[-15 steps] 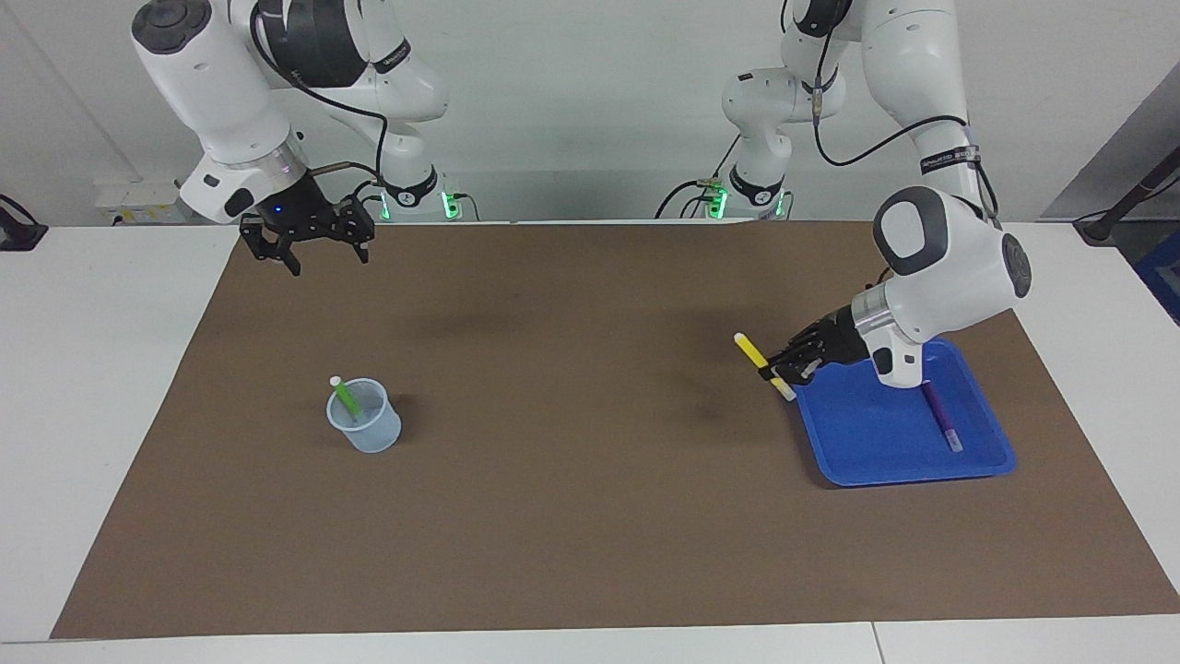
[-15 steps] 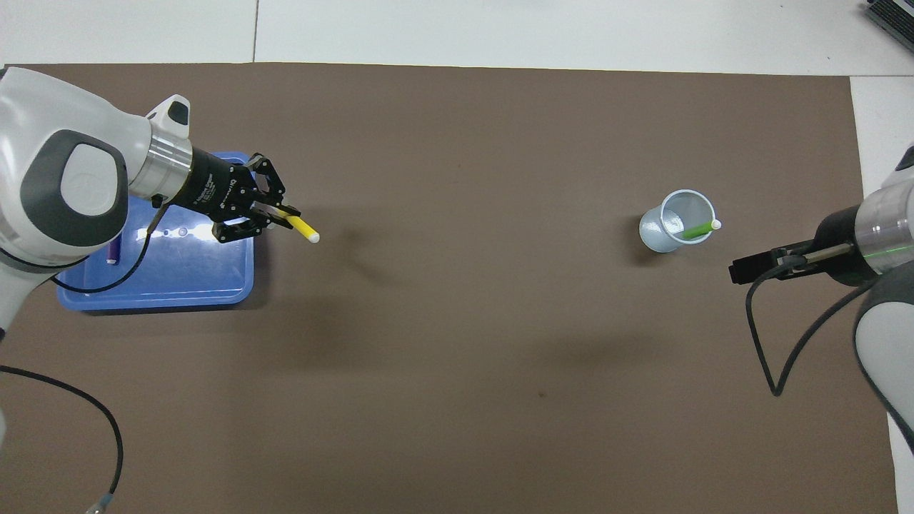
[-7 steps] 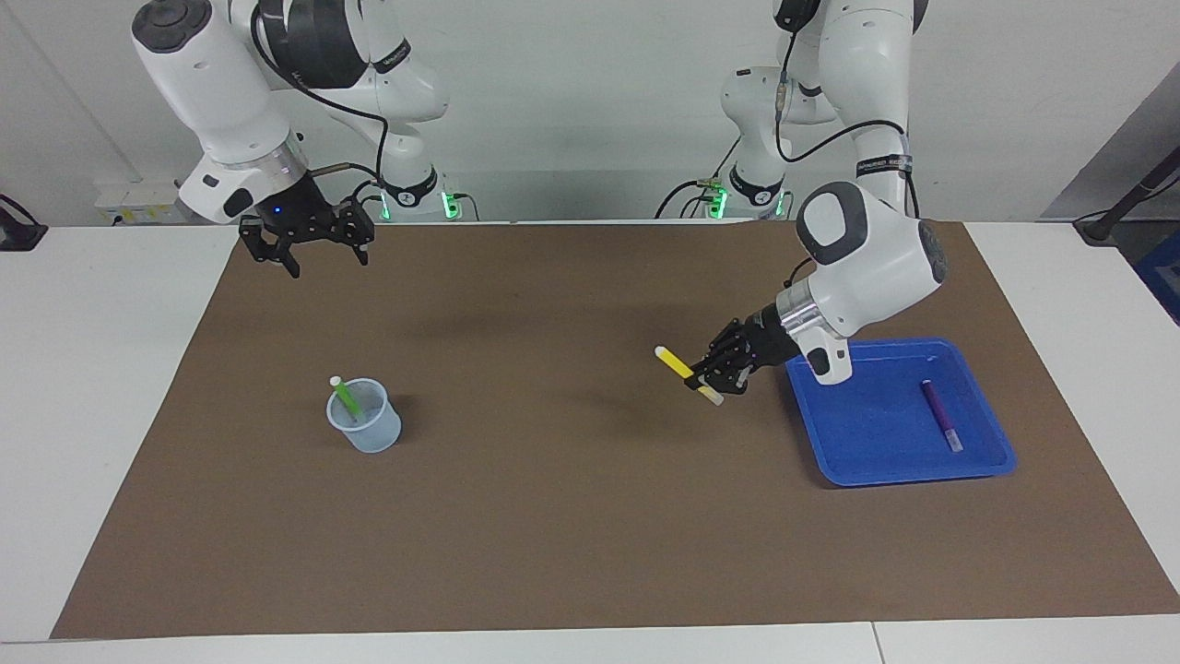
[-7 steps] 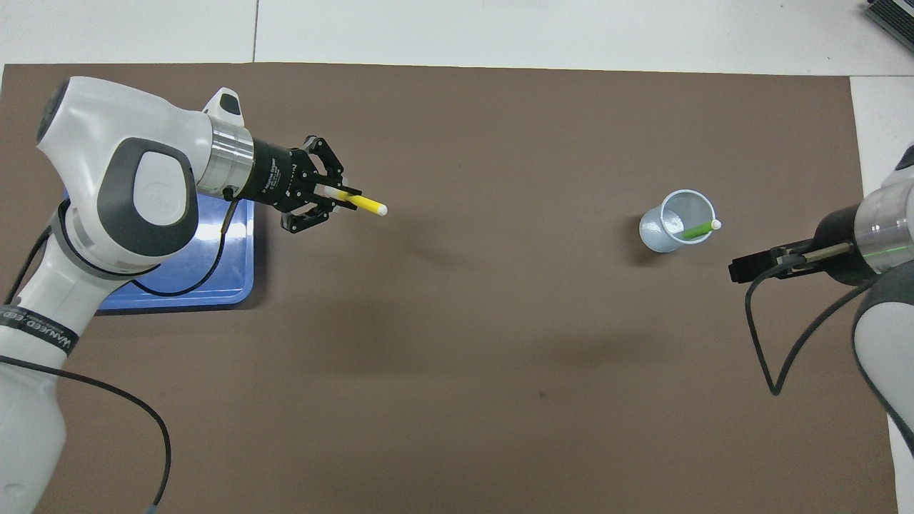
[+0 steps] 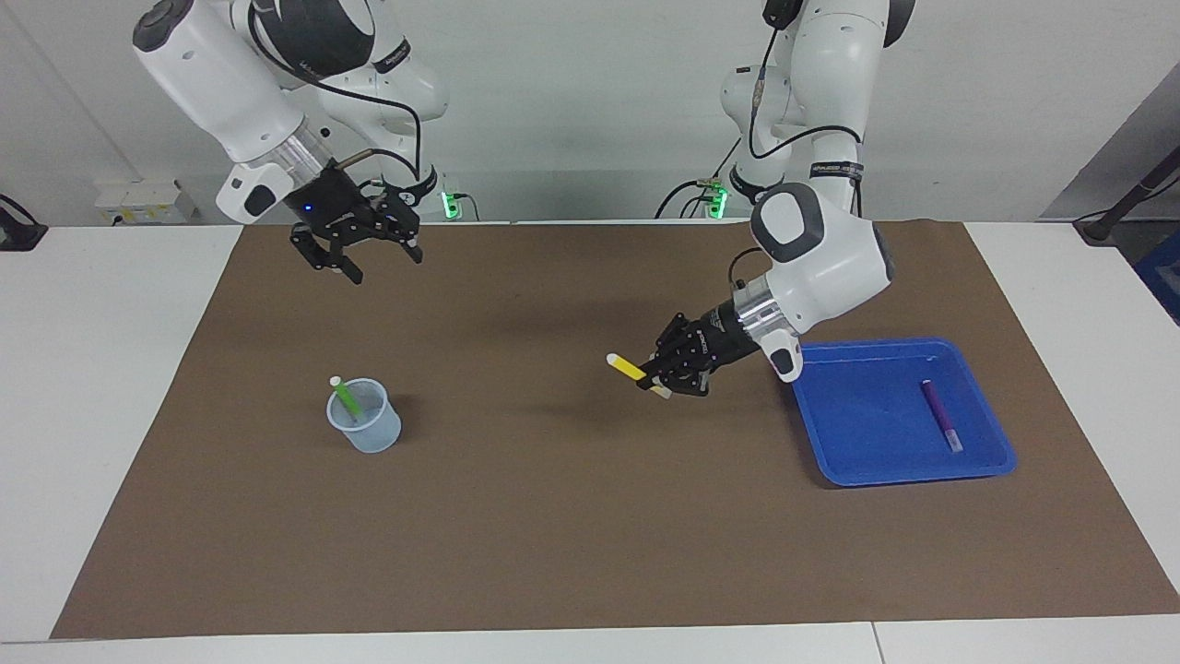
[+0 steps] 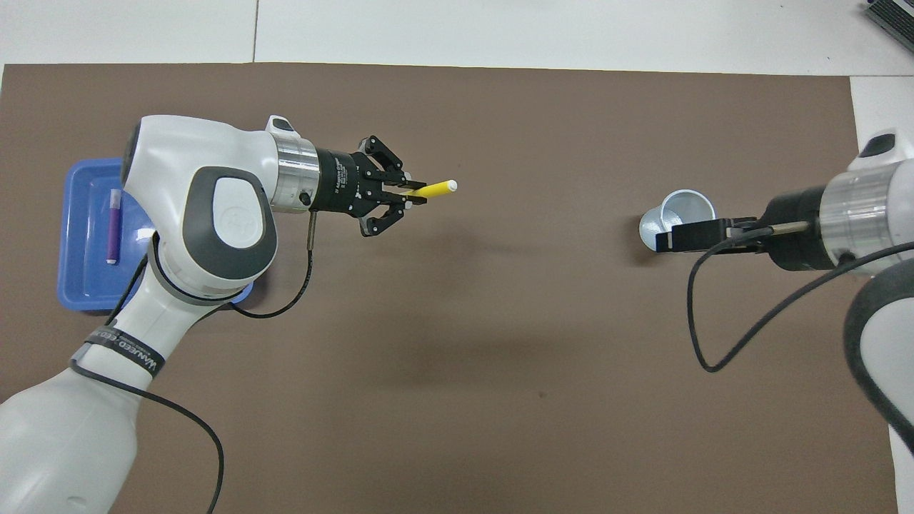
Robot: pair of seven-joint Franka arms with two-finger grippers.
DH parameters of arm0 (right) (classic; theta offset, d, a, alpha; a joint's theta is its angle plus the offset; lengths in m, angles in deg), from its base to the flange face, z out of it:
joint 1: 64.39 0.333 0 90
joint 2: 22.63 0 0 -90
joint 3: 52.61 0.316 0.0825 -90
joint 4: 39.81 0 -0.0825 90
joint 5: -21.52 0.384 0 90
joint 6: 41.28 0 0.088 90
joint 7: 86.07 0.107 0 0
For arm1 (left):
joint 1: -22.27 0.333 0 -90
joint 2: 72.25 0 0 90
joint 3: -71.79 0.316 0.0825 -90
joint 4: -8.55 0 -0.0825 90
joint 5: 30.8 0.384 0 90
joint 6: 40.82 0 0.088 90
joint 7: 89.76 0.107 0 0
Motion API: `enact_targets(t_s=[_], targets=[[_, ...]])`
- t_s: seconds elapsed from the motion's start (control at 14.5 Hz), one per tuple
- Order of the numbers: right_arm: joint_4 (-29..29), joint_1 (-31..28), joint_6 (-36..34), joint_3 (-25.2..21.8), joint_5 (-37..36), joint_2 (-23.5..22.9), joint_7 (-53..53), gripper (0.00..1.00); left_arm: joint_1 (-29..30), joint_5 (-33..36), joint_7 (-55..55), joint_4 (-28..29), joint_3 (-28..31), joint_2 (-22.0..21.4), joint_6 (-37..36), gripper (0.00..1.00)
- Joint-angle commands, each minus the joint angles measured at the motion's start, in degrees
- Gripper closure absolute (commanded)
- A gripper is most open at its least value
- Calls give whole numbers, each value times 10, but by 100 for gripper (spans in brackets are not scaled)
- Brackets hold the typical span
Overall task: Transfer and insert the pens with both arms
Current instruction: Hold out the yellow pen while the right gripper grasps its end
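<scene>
holding the yellow pen [image 5: 631, 368] up over the bare middle of the brown mat [image 5: 572, 516], your left gripper [image 5: 666, 376] is clamping tight on its lower part, so the white-capped end is pointing out toward the right arm's end of the table. your right gripper [image 5: 369, 261] is hanging with its jaws spread wide and nothing between them, raised over the mat near the cup [image 5: 365, 427]. the green pen [image 5: 344, 395] is standing tilted inside that clear cup, its cap poking above the rim. the purple pen [image 5: 940, 414] is lying flat in the blue tray [image 5: 857, 443] at the left arm's end, well apart from the pen you are carrying.
</scene>
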Motion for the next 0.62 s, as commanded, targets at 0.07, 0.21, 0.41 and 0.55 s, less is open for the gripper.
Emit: enact_targets(t_s=[0.07,0.21,0.41,0.55], targets=[[11,47,79,4,69,-29,28,0,-52,-67,-11,18,6,-8,66,100],[11,69,111,4,89,-40,27,0,-44,-95,-10,18,3,-10,45,100],[11,87,131,3,89,-41,26,0,-51,-98,53,18,2,-12,27,100],[11,86,132,3,89,-46,22,0,-61,-100,69,19,-8,-12,29,100]])
